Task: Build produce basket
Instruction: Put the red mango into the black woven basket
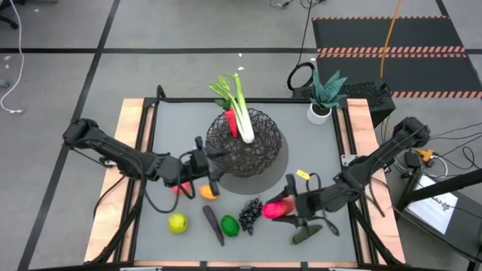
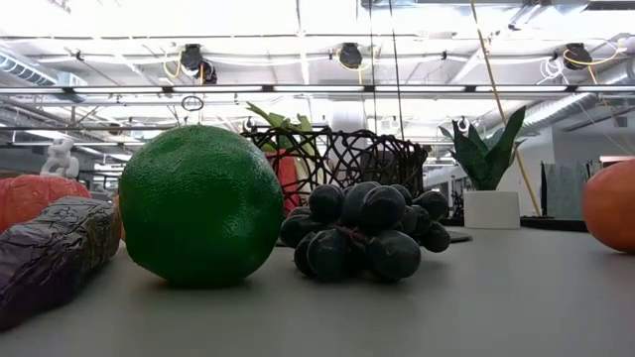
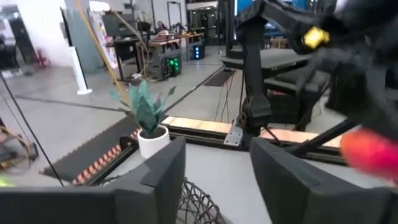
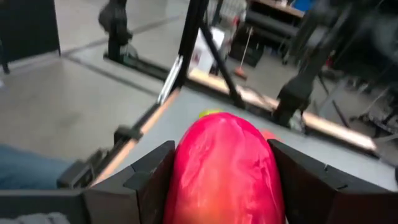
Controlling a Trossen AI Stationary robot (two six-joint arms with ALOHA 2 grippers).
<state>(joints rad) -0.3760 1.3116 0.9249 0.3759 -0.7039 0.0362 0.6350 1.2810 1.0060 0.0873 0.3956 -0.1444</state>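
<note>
1. The right gripper was clamped on a red fruit, its two dark fingers pressed against either side of the fruit, near the table's front right.
2. The left gripper stood with its fingers apart and nothing between them, just beside the basket's near left rim.
3. The basket sat at the middle of the grey table, toward the back, a round bowl of black wire.
4. Inside it a leek lay with its long axis running front to back, green leaves pointing away toward the table's rear and white stalk toward the front; a carrot lay just beside it on the left.
5. Outside the basket, along the front of the table, were an orange fruit, a yellow-green fruit, a purple eggplant lying roughly front to back, a green fruit and dark grapes.
6. A cucumber lay just beside the right gripper, slanted.
7. A potted plant stood at the back right corner.
</note>
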